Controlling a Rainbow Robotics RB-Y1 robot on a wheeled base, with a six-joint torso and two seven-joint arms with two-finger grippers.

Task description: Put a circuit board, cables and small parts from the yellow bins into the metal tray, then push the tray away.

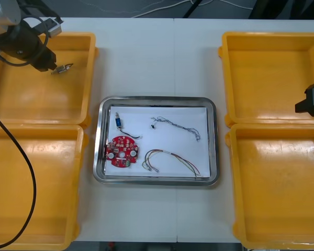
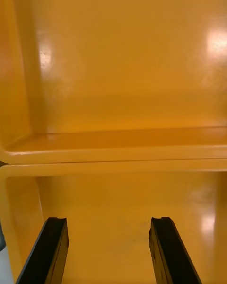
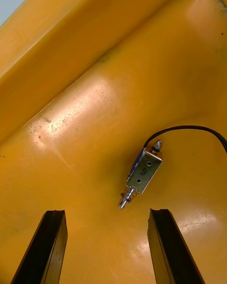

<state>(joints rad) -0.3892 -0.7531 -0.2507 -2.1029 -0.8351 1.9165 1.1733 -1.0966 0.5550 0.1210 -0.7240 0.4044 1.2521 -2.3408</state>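
Observation:
My left gripper hangs over the far left yellow bin, open. A small metal part with a thin black cable lies on the bin floor just beyond the fingertips, slightly toward one finger; in the front view the small metal part lies right beside the gripper. The metal tray, white inside, holds a red circuit board, a blue-marked small part, a thin twisted cable and a red and yellow cable. My right gripper waits open over the right bins.
Two yellow bins stand at each side. The near left bin and both right bins look bare. Under my right gripper is the shared rim between the two right bins. Bare table lies beyond the tray.

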